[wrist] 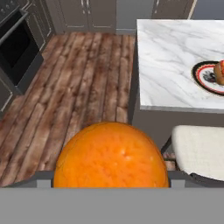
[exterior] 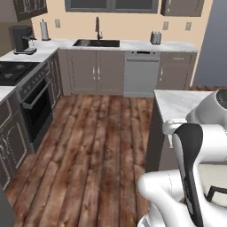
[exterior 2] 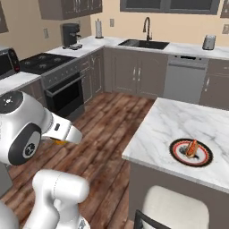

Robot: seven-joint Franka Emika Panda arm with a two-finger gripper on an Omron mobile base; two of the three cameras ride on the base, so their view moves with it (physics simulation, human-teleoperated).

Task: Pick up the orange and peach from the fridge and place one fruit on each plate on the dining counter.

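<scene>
Left base view: the white arm rises beside the dining counter (exterior: 177, 104). Right base view: a hot dog sits on the dark-rimmed plate (exterior 2: 190, 152). Hand view: the gripper (wrist: 111, 177) appears clamped around the orange (wrist: 111, 156); jolting during transport could dislodge it.

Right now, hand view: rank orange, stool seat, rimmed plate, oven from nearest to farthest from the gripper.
1. orange: against the gripper, bottom centre.
2. stool seat: lower right, beside the dining counter.
3. rimmed plate: right edge, on the marble top, carrying the hot dog.
4. oven: upper left, across the wooden floor.
</scene>
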